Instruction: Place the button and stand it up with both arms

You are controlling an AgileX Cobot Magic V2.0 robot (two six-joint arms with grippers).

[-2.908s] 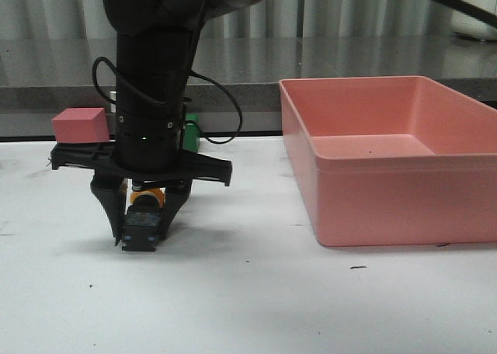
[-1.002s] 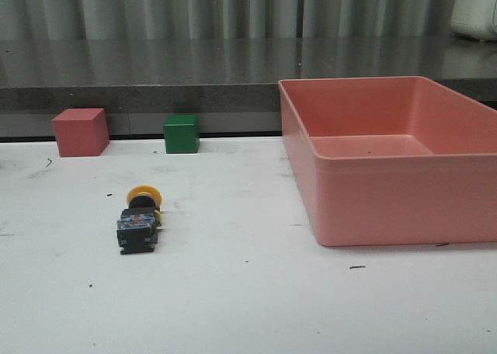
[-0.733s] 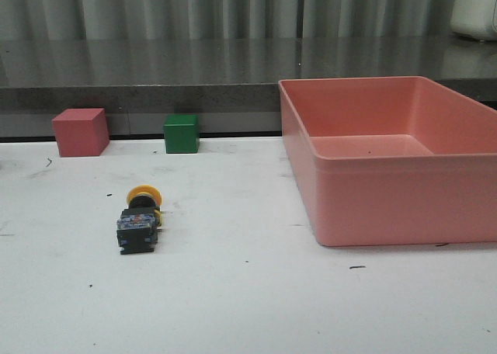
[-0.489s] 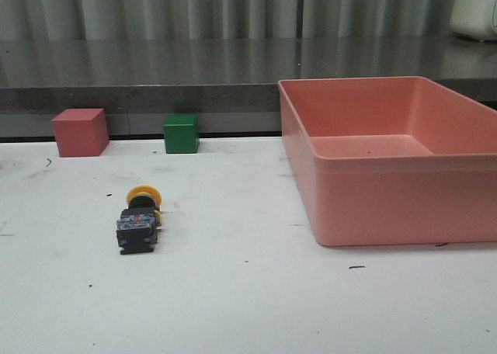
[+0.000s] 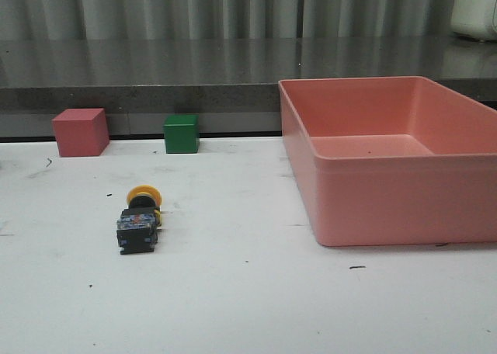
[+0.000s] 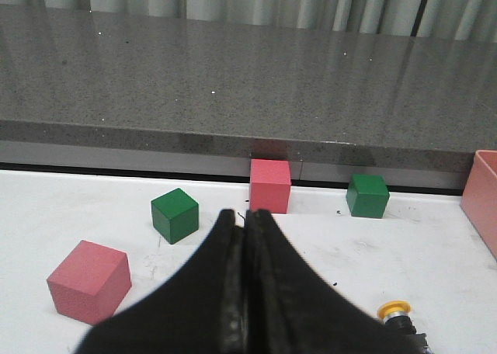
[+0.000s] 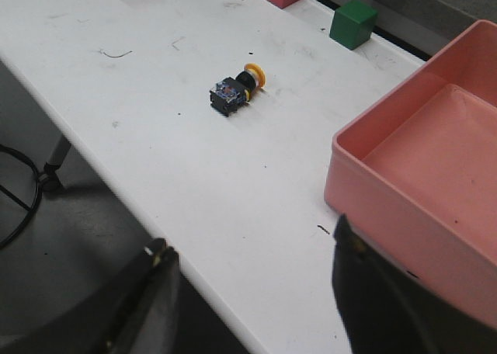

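The button [image 5: 140, 218] lies on its side on the white table, left of middle, with its yellow cap pointing to the back and its dark base toward the front. It also shows in the right wrist view [image 7: 235, 90], and its cap shows in the left wrist view [image 6: 394, 310]. Neither arm shows in the front view. My left gripper [image 6: 245, 214] is shut and empty, above the table and apart from the button. My right gripper [image 7: 252, 241] is open and empty, high over the table's front edge, far from the button.
A large pink bin [image 5: 388, 164] stands on the right [image 7: 435, 168]. A red-pink cube [image 5: 80, 132] and a green cube [image 5: 181, 133] stand at the back left. The left wrist view shows one more green cube [image 6: 175, 214] and one more red-pink cube [image 6: 88, 280].
A moment ago my right gripper stood around the button; it has let go and left the front view. The button lies where it was. My right gripper rose, moved far to the side and opened a little.
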